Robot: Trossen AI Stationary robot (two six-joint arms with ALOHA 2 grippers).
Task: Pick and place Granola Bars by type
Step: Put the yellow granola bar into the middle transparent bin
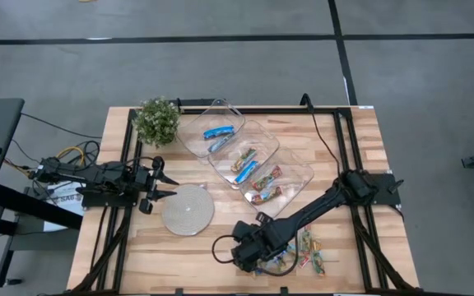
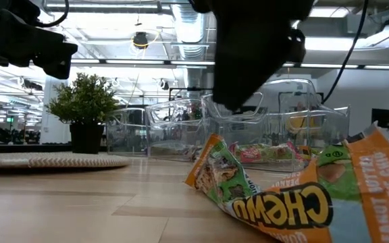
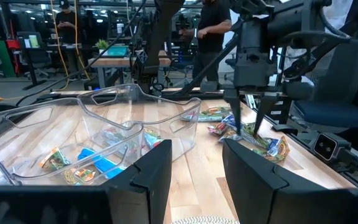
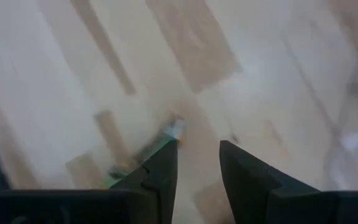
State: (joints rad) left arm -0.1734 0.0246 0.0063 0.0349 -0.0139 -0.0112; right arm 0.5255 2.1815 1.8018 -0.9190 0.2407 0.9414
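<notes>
Several multicoloured granola bars (image 1: pixel 305 252) lie loose on the wood near the table's near edge; one fills the low view (image 2: pixel 282 202). More bars lie in three clear trays: blue-and-white ones (image 1: pixel 219 131) in the far tray, a blue one and a multicoloured one in the middle tray, multicoloured ones (image 1: pixel 266 185) in the near tray. My right gripper (image 1: pixel 249 255) is open, pointing down at the left end of the loose pile; a green wrapper end (image 4: pixel 169 130) shows beside one finger. My left gripper (image 1: pixel 164 182) is open and empty at the table's left. My right gripper stands over the table with a green wrapper's end (image 4: pixel 169 130) beside the outer side of one finger (image 4: pixel 160 168). The picture is blurred, and I cannot tell whether the finger touches it. Nothing lies between the two fingers.
A round grey disc (image 1: pixel 188 210) lies flat just right of my left gripper. A small potted plant (image 1: pixel 156 120) stands at the far left. The three clear trays (image 1: pixel 290 168) run in a slanting row across the table's middle. People stand in the room beyond the table (image 3: pixel 213 25).
</notes>
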